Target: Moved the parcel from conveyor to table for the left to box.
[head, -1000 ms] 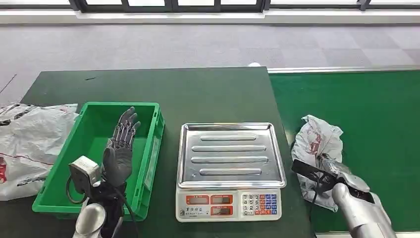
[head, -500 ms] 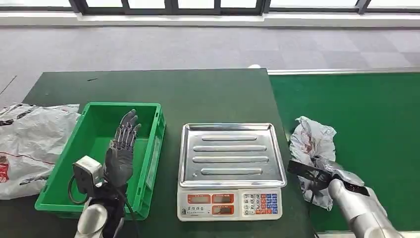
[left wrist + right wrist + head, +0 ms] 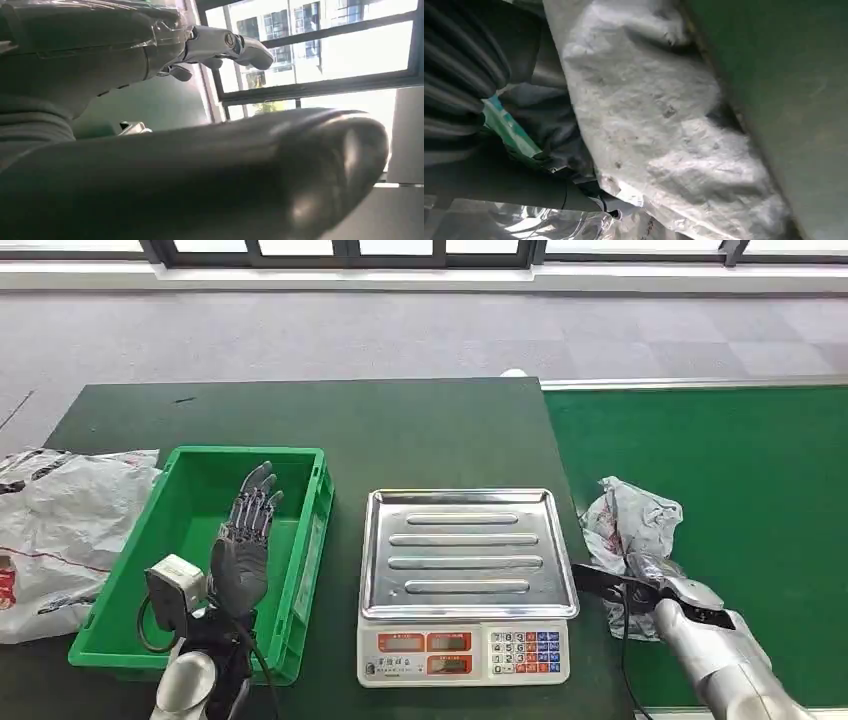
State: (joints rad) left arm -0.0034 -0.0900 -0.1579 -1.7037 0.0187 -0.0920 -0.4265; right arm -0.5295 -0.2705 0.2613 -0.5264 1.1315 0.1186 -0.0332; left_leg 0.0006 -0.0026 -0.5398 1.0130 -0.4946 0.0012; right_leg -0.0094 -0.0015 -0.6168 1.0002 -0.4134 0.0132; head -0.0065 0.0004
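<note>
The parcel (image 3: 628, 530) is gripped by the right hand (image 3: 668, 592) and has been dragged w/ it toward the conveyor (image 3: 760, 480) edge beside the scale (image 3: 465, 585); transfer underway. Left hand (image 3: 243, 540) is held open over the bin (image 3: 120, 610).

A steel-topped scale (image 3: 464, 580) sits mid-table, just right of the green crate. A crumpled white plastic sack (image 3: 62, 530), perhaps holding something, lies at the table's left edge.

Parcel-sorting station: conveyor (image 3: 720, 440), weighing scale (image 3: 465, 585), green crate (image 3: 150, 540).
</note>
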